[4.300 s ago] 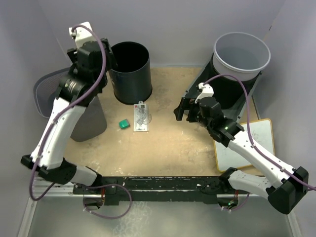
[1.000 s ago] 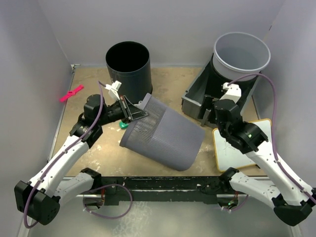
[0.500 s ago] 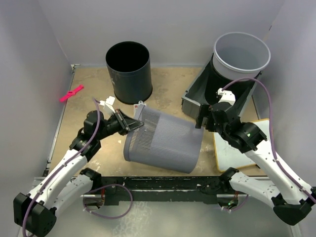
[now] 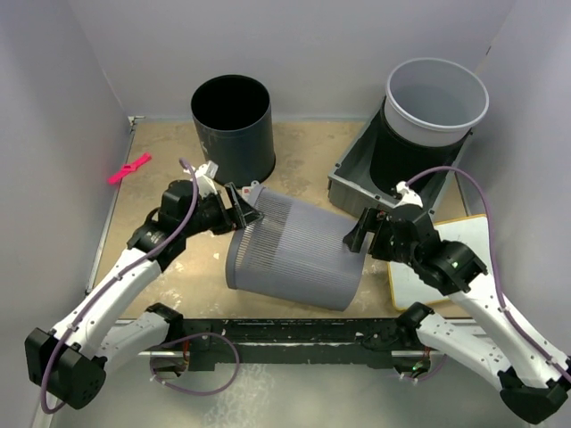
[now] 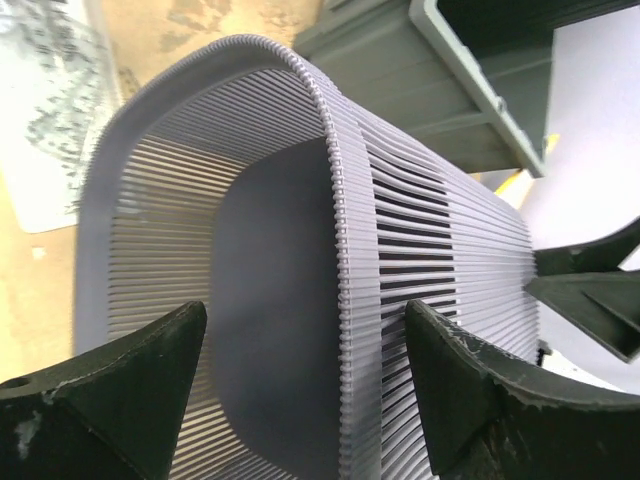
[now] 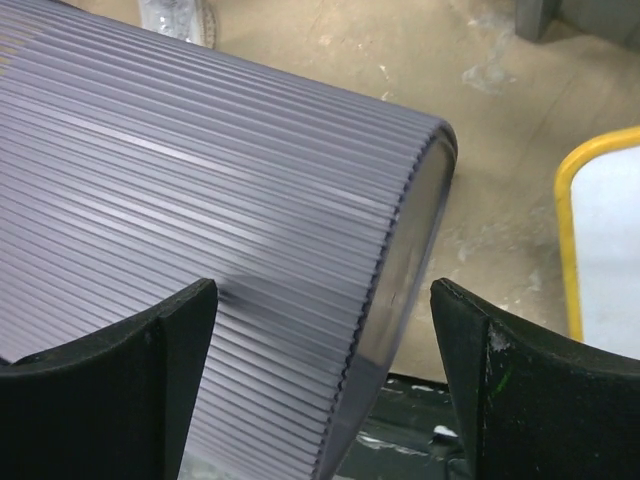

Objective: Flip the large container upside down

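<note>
Left gripper — jaws apart astride the rim of the large grey ribbed plastic container; right gripper likewise spread at its base. Container lies on its side between them — judged half turned, mouth not yet down.

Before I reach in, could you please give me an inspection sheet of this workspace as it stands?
Surface: tan tabletop, scuffed and stained.
Job's things: ribbed grey container lying on its side, mouth toward the left arm; not yet upside down.
Clutter: black bin, pale bucket in a grey tray, small pink item, yellow-framed whiteboard.
Grippers: left gripper open, astride the container's rim; right gripper open at its base end.
Cables: a purple cable loops along each arm.
Surroundings: plain pale walls on three sides.
</note>
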`<move>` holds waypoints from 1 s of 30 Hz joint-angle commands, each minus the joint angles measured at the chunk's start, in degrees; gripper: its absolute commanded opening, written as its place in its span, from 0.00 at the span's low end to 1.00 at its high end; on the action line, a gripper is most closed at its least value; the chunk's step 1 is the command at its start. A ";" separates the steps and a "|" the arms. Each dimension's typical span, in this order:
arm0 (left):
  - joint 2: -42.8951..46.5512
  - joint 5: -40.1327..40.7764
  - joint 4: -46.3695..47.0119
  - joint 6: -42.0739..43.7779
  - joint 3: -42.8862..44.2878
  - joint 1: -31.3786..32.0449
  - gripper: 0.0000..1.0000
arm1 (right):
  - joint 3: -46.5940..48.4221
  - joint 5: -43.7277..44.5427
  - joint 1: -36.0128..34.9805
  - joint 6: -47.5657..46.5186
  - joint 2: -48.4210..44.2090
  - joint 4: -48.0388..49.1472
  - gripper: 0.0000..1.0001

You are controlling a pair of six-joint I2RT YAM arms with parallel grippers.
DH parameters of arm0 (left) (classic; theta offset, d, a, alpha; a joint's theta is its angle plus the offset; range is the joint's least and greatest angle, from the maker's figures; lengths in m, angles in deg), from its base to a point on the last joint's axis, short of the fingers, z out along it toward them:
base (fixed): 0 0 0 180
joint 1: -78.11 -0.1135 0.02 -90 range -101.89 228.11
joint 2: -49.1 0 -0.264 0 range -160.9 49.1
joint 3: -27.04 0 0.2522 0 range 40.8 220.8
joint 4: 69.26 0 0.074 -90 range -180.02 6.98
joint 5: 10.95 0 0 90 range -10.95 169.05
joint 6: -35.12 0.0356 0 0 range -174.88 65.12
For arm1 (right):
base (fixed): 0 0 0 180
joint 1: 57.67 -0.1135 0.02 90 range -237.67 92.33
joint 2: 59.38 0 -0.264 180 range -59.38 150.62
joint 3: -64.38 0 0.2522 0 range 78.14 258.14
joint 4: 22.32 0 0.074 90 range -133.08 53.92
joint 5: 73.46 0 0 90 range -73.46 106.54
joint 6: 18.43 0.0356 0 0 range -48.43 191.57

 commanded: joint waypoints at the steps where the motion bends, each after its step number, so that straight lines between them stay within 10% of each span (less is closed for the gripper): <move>1: -1.35 9.70 -17.07 12.50 7.42 -0.04 0.78 | -3.12 -5.74 -0.14 7.94 -3.45 3.57 0.87; 17: 1.07 17.55 -26.59 14.56 15.92 -0.12 0.77 | -6.36 -8.97 -0.14 12.65 -6.27 8.70 0.57; 27: 0.46 17.42 -28.33 13.89 15.88 -0.10 0.42 | -6.45 -9.22 -0.13 12.89 -3.78 10.93 0.38; 30: 0.01 16.10 -27.70 13.86 14.60 -0.12 0.15 | -6.30 -9.41 -0.06 12.80 -3.91 11.80 0.34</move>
